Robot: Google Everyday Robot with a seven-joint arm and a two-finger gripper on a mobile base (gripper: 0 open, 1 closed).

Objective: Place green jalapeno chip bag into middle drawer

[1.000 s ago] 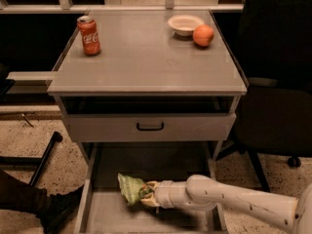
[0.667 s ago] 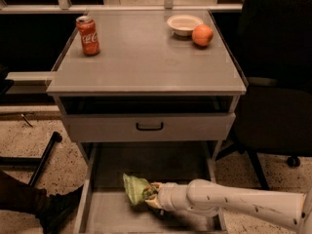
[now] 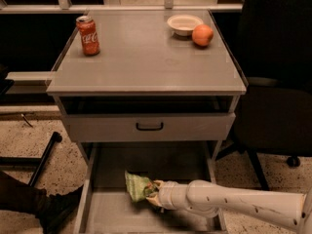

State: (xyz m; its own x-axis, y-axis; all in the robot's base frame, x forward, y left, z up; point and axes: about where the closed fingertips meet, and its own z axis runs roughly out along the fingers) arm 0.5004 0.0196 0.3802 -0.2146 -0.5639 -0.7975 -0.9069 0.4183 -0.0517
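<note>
The green jalapeno chip bag (image 3: 137, 185) is crumpled and light green, low over the floor of the open middle drawer (image 3: 114, 214). The drawer is a grey tray pulled out under the closed drawer front. My gripper (image 3: 154, 193) reaches in from the right on a white arm and is opening around the bag's right end. The bag sits near the drawer's middle. I cannot tell whether it rests on the floor or hangs just above it.
A red soda can (image 3: 88, 35), a white bowl (image 3: 184, 24) and an orange (image 3: 202, 34) stand on the grey cabinet top (image 3: 146, 62). The closed drawer front with a black handle (image 3: 149, 126) is above the open drawer. A dark office chair (image 3: 278, 96) stands at the right.
The gripper and the bag have shifted slightly to the right inside the drawer. The grip on the bag is loosening.
</note>
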